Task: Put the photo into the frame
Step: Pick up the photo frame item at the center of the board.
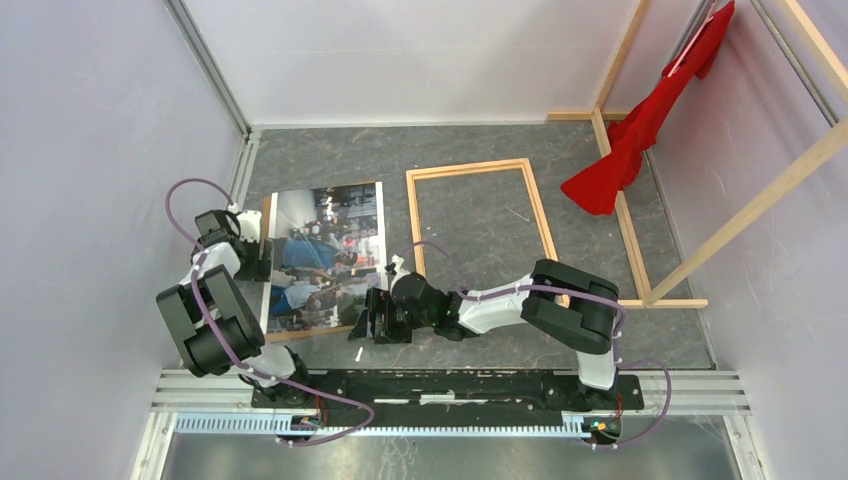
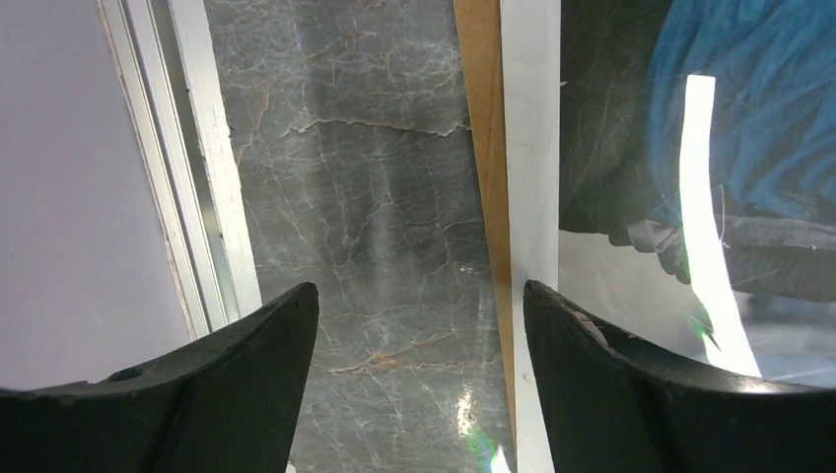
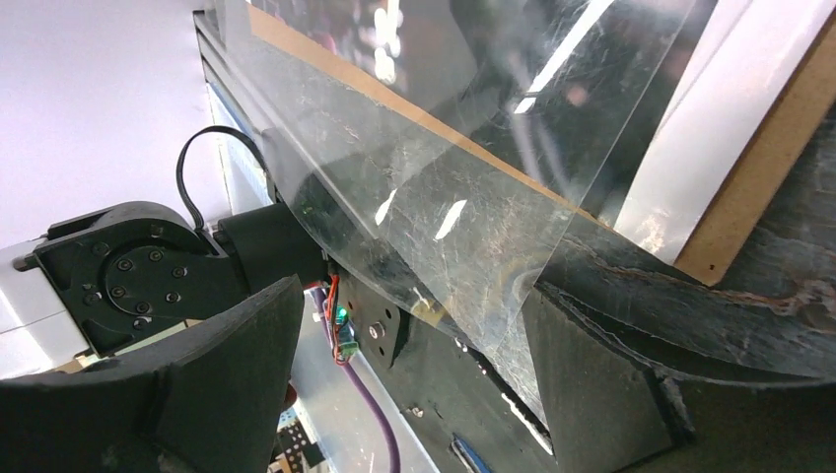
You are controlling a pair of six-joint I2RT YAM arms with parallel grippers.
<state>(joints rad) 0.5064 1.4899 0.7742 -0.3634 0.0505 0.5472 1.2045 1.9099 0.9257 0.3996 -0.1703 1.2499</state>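
Nearest: left gripper (image 2: 419,315), jaws spread wide, nothing held, straddling the left edge of the brown backing board (image 2: 486,148) near the table's (image 2: 365,197) left edge. Photo (image 1: 325,255) face up on that board, left of table centre. Frame (image 1: 413,220) flat just beside it, toward the centre, apart from the photo. Right gripper (image 1: 372,320) at the photo's near right corner, jaws wide, a clear sheet's (image 3: 444,197) raised corner between them, unclamped.
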